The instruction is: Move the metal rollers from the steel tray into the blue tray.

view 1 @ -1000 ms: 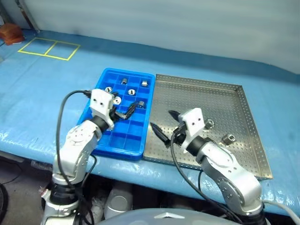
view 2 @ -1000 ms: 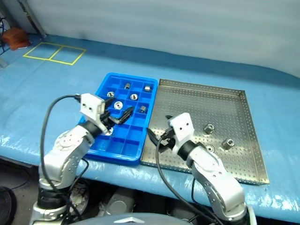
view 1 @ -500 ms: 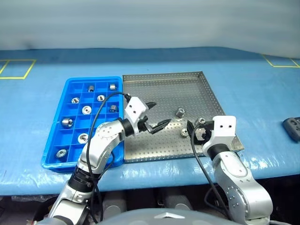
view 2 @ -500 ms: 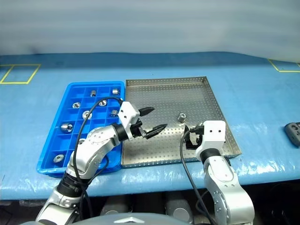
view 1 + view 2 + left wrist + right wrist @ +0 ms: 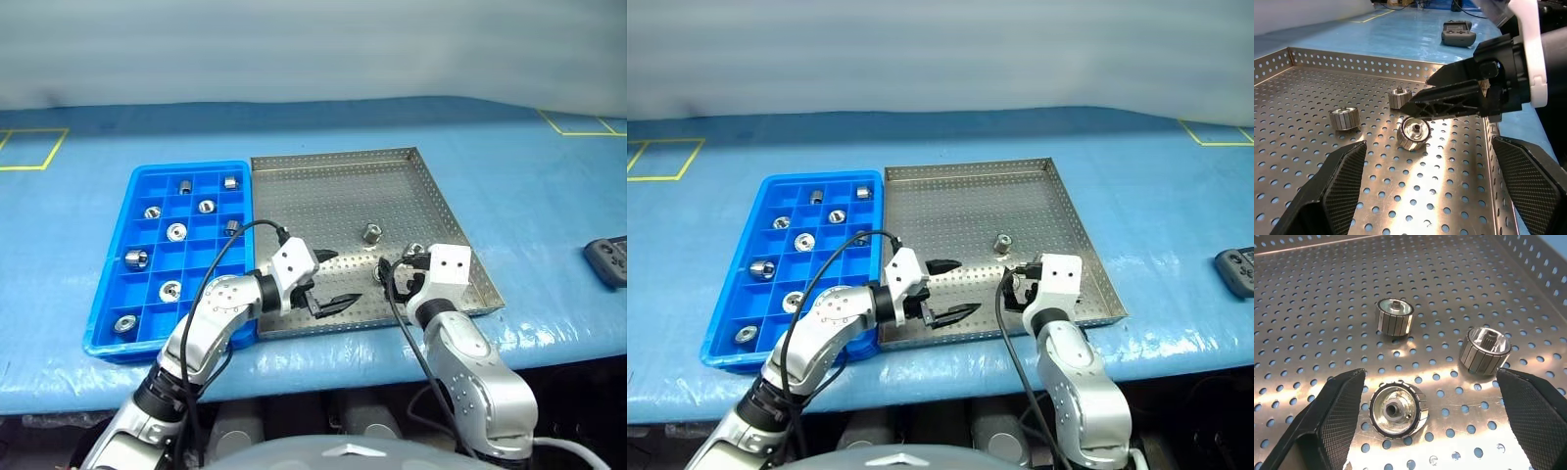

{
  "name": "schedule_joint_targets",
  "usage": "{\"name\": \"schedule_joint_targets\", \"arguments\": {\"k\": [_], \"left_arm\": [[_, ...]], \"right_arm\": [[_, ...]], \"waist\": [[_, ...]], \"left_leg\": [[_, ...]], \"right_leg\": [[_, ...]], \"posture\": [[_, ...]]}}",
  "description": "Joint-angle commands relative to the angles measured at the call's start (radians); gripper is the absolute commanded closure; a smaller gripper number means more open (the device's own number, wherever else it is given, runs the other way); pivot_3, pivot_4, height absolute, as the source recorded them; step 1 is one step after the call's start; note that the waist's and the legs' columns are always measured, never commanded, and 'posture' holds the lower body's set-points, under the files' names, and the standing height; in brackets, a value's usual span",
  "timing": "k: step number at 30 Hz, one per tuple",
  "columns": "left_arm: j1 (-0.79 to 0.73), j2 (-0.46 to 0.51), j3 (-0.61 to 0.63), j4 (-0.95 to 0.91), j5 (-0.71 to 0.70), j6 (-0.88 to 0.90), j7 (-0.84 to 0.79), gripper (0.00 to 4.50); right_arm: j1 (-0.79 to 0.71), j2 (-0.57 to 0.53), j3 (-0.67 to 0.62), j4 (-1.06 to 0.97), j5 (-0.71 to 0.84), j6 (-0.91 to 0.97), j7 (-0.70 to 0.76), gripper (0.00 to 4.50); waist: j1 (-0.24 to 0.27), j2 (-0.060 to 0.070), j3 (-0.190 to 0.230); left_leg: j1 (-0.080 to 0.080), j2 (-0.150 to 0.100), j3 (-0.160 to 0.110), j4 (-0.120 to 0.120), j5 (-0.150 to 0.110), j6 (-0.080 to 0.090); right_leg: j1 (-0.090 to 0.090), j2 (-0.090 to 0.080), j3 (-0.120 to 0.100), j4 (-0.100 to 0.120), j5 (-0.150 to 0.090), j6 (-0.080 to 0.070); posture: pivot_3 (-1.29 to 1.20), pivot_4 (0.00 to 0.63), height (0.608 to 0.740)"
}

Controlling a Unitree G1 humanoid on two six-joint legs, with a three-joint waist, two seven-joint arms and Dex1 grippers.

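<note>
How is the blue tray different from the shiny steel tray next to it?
The blue tray is bright blue with a grid of little square compartments; the steel tray is silver, with one open floor dotted with tiny holes. The blue tray is narrower; the steel tray is wider and squarer. The blue tray holds more metal rollers, one to a compartment; the steel tray has three loose ones. Both are low-rimmed and lie flat, side by side.

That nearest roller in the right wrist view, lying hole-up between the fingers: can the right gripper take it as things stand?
Probably yes. The right gripper is open, its fingers either side of the nearest roller on the steel tray. The two other rollers lie apart from it, one clear of the fingers, the other right at the tip of the right-hand finger.
</note>
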State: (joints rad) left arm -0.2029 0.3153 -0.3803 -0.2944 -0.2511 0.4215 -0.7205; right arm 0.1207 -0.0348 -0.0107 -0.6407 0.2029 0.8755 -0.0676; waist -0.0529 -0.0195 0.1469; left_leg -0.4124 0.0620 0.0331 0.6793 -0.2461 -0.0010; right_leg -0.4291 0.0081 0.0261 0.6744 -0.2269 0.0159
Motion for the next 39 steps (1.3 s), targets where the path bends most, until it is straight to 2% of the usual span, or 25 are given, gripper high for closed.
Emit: {"name": "schedule_joint_targets", "arguments": {"k": [1,9,12,18,19,27,35,39], "left_arm": [[0.014,-0.012,0.007,-0.060,-0.020,-0.015,0.001,0.04],[0.031,-0.021,0.016,-0.071,-0.017,-0.016,0.023,0.04],[0.040,-0.031,0.025,-0.069,-0.015,-0.029,0.038,0.00],[0.067,-0.065,0.053,-0.059,-0.021,-0.081,0.065,0.00],[0.070,-0.068,0.057,-0.058,-0.022,-0.082,0.067,0.00],[0.103,-0.075,0.085,-0.060,-0.026,-0.136,0.080,0.00],[0.176,-0.108,0.190,-0.131,-0.001,-0.160,0.240,0.00],[0.236,-0.124,0.254,-0.187,0.013,-0.155,0.330,0.00]], "right_arm": [[-0.026,0.004,0.019,0.011,-0.001,-0.020,0.015,0.00],[-0.024,0.016,0.028,0.075,-0.001,0.002,0.021,0.00],[-0.029,0.022,0.030,0.082,0.000,0.004,0.020,0.56],[-0.054,0.037,0.027,0.073,0.008,0.022,0.020,2.60],[-0.060,0.040,0.026,0.070,0.012,0.029,0.021,2.77],[-0.119,0.040,0.026,0.051,0.022,0.070,0.029,2.81],[-0.307,-0.014,0.115,0.071,-0.005,0.078,0.070,2.81],[-0.387,-0.019,0.147,0.136,0.000,0.044,0.113,2.81]], "waist": [[0.000,0.000,0.000],[0.003,0.000,0.000],[0.003,0.000,0.000],[0.014,0.001,0.000],[0.015,0.001,0.001],[0.025,0.001,0.001],[0.053,0.001,0.002],[0.089,0.001,0.002]], "left_leg": [[0.000,0.000,0.000,0.000,0.000,0.000],[0.000,0.000,0.000,-0.001,0.000,0.000],[0.000,0.000,0.000,-0.001,0.000,0.000],[0.000,0.000,0.000,-0.002,0.000,0.000],[0.000,0.000,0.000,-0.002,0.000,0.000],[-0.001,0.000,0.000,-0.003,0.000,0.000],[-0.001,0.000,-0.001,-0.007,0.000,0.000],[0.000,0.000,-0.001,-0.014,0.001,0.000]], "right_leg": [[0.000,0.000,0.000,0.000,0.000,0.000],[0.000,0.000,0.000,0.000,0.000,0.000],[0.000,0.000,0.000,0.000,0.000,0.000],[-0.001,0.000,0.000,-0.001,-0.001,0.000],[-0.001,0.000,0.000,-0.001,-0.001,0.000],[-0.001,0.000,0.000,-0.003,0.000,0.000],[-0.002,0.001,-0.001,-0.004,-0.001,0.000],[-0.001,0.000,-0.002,-0.010,0.002,0.003]], "posture": [[-0.04,0.150,0.740],[-0.04,0.150,0.740],[-0.04,0.150,0.740],[0.01,0.150,0.740],[0.01,0.150,0.740],[0.08,0.150,0.740],[0.22,0.150,0.740],[0.30,0.150,0.740]]}}
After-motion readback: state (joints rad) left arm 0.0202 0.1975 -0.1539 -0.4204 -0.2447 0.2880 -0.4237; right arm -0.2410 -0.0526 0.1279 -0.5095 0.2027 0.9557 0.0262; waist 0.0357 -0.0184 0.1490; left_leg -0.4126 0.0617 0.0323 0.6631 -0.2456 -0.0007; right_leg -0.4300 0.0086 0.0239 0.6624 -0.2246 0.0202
